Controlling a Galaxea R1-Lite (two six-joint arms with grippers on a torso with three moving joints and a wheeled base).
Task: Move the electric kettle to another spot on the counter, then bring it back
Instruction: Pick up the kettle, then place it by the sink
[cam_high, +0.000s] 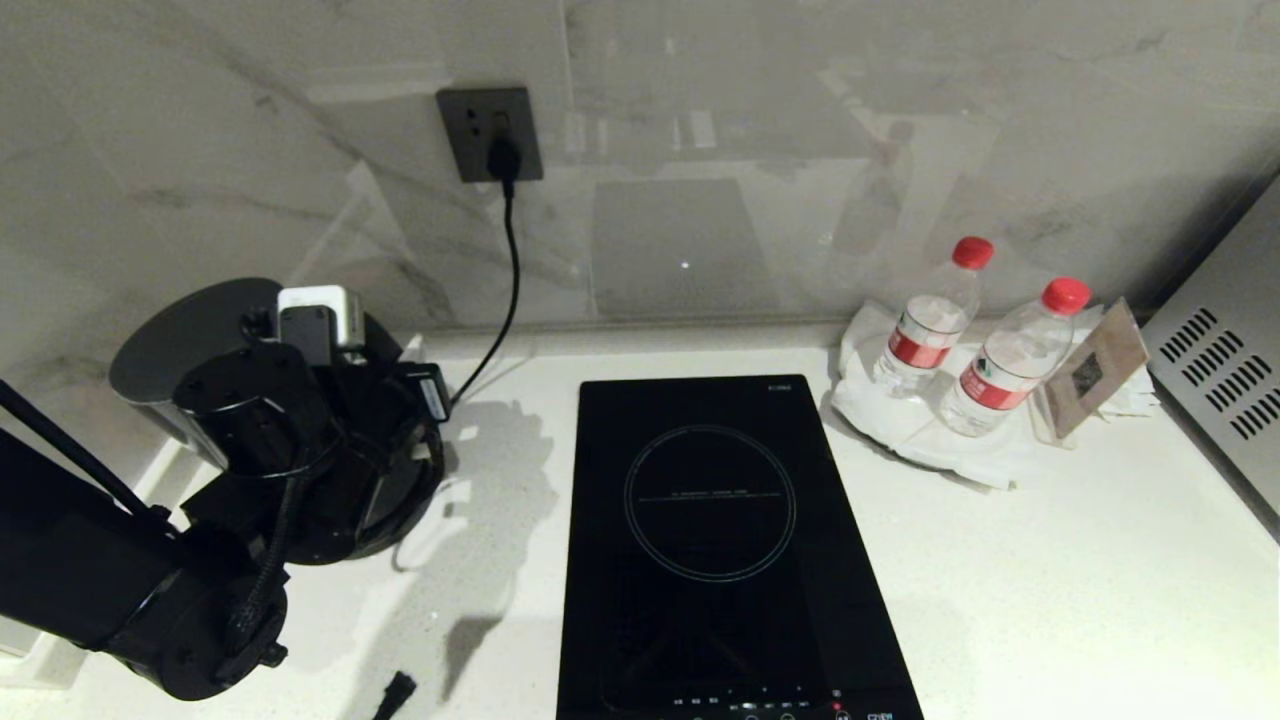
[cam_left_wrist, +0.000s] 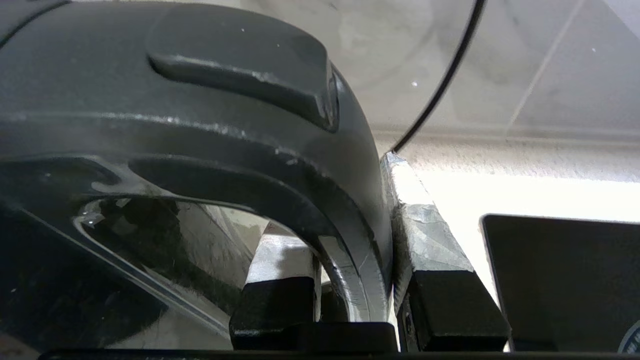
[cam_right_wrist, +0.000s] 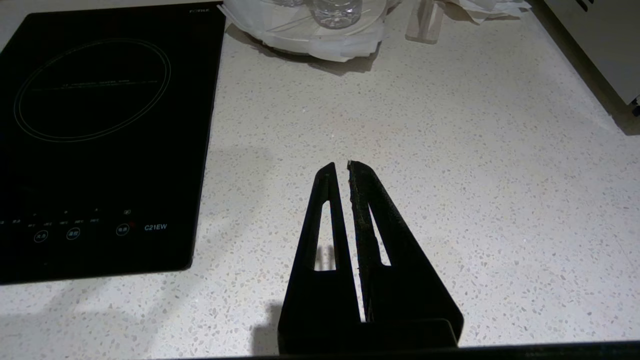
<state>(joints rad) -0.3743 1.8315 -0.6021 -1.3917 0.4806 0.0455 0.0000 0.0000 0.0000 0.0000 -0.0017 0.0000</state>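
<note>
My left end effector is clamped on the loop handle of the one electric kettle, one finger outside the handle, the other inside the loop. In the head view my left arm covers most of the kettle; I only see its grey round lid at far left of the bench, near the wall. My right end effector hangs over bare bench with both fingers pressed together, holding nothing.

Count, near to far: one small black connector at the front bench edge. One black induction hob in the middle, one ring marked on it. Two water bottles with red caps standing side by side on one white cloth at the right rear, one small card stand just beside them. One perforated metal appliance at far right. One wall socket with one plug and one black cord running down toward the kettle's side.
</note>
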